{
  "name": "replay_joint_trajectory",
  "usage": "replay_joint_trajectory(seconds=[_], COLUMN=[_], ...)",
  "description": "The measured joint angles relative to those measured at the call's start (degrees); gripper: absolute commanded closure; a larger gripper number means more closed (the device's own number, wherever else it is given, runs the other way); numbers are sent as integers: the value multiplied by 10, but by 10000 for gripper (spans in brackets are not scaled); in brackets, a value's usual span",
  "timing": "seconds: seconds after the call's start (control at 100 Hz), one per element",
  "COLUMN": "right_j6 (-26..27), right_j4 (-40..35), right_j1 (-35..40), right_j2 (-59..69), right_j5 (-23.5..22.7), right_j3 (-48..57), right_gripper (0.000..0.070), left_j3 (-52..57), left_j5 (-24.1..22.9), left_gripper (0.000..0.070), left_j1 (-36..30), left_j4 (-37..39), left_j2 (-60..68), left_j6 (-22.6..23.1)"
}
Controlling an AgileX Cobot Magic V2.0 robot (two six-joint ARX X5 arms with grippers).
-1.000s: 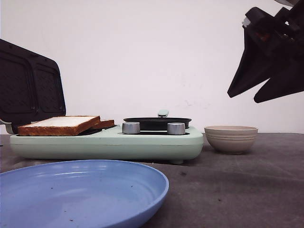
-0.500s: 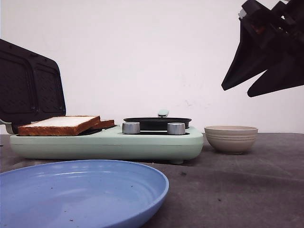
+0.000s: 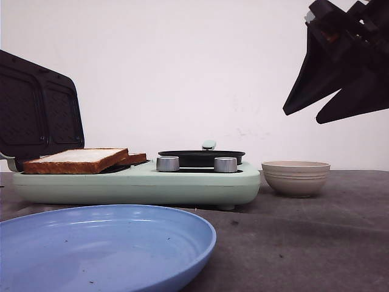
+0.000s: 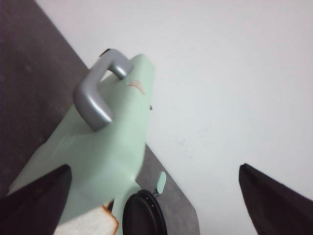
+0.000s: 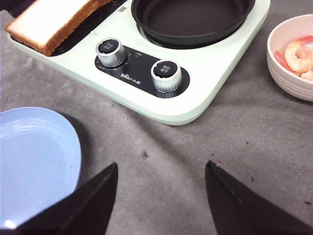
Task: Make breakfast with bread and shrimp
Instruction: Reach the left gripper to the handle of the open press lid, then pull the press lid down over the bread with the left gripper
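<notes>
I see the bread (image 3: 76,159) at far left — thick white slices, golden-brown crust, lying on the open mint-green sandwich maker (image 3: 140,182). The black pan (image 3: 201,157) sits beside it. Further right, shrimp (image 5: 299,55) — pink-orange, curled — lie inside the beige bowl (image 3: 295,177). Right gripper (image 3: 310,113) hangs high, jaws spread, empty. Left gripper (image 4: 156,205) likewise spread wide, empty.
</notes>
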Motion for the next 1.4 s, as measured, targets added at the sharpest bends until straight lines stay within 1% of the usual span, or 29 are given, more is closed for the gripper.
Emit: replay_joint_trajectory(seconds=[0.19,0.26,0.47,0.81,0.85,0.91,1.14,1.4], right_j6=[0,0,0,0,0,0,0,0], right_j4=[0,0,0,0,0,0,0,0], right_j1=[0,0,0,0,0,0,0,0], right_j2=[0,0,0,0,0,0,0,0], right_j5=[0,0,0,0,0,0,0,0], right_j3=[0,0,0,0,0,0,0,0], right_gripper=[359,359,359,359,359,359,360,359], left_j3=[1,2,4,25,28,30,40,69], left_j5=[5,6,9,21,23,26,39,46], left_gripper=[82,118,120,121,124,150,150,157], left_j1=[1,2,5,4,4,4,3,-22], left_j4=[57,78,130,172,181,198,227,233], left_j2=[60,81,140,216,224,237,280,317], left_j6=[-28,-38,-60,-74,-77,-84,-106,-114])
